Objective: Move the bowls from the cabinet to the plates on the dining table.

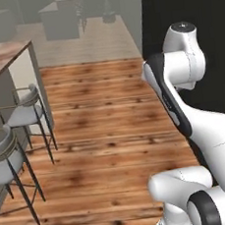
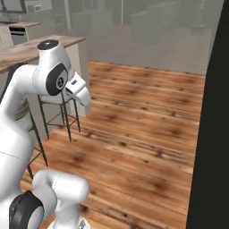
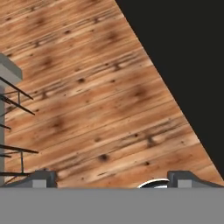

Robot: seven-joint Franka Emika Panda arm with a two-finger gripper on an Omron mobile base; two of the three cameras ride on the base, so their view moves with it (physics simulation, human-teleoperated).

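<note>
The tool (image 3: 112, 179) shows in the hand view as two dark finger tips (image 3: 41, 178) low in the picture, standing wide apart with the plank floor (image 3: 87, 96) and a curved white-and-black edge between them. That same view looks down on warm knotted wood, with a flat black area (image 3: 188, 61) filling its upper right corner and thin dark stool legs (image 3: 13, 94) coming in at its left edge.

The left base view gives the room instead: the arm (image 1: 183, 106) rises folded at the lower right, and the dining table (image 1: 2, 58), with its brown veined marble top and cream side, stands at the upper left. Two grey-cushioned stools (image 1: 25, 112) on dark thin legs sit just beside it. On the corner of the table top seen here, no plate or bowl can be made out. Beyond the wood floor lies a hazy grey room with cabinets (image 1: 63, 13), too blurred to tell their doors or handles.

The right base view shows the table (image 2: 27, 51) from the other side, at the upper left behind the arm's white elbow (image 2: 49, 74), with stool legs (image 2: 67, 118) beneath it. It adds a counter with an appliance (image 2: 18, 31) far at the upper left, and a black wall edge (image 2: 212, 134) down its right side. The bowls cannot be found in any of these pictures.
</note>
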